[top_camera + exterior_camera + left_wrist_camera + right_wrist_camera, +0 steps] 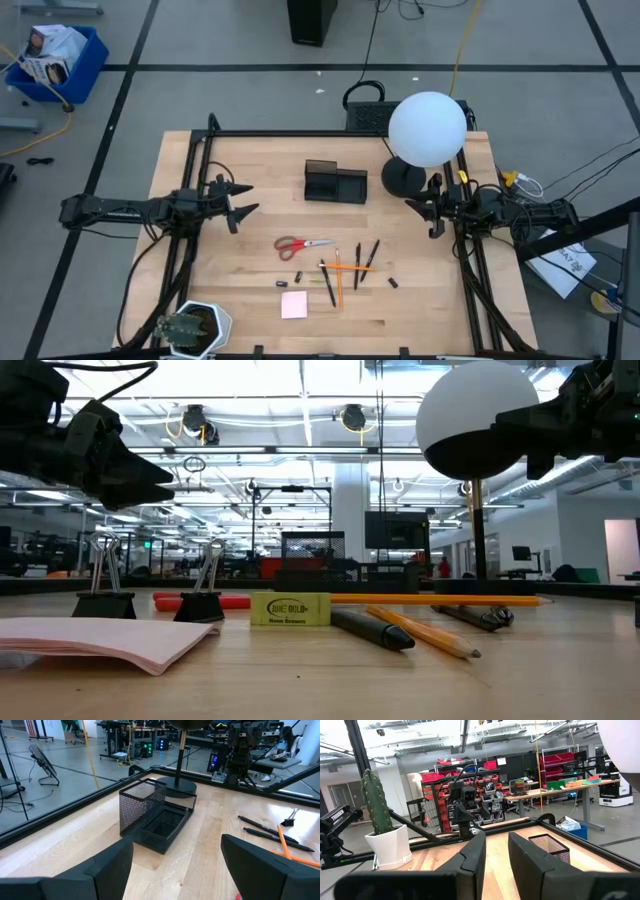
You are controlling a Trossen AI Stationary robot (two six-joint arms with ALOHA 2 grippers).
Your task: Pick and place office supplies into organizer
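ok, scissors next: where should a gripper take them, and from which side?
Probably from straight above, on the blades just past the pivot. The red-handled scissors lie flat, handles toward the left gripper, blades pointing at the pens. The closed blades are narrow enough to pinch across; the looped handles are wider. Left gripper is open and hovers nearer.

I'm seeing the left gripper (150,475) hanging open above the left side of the table, with the eraser (290,609) and pencils (420,630) lying below, farther along.
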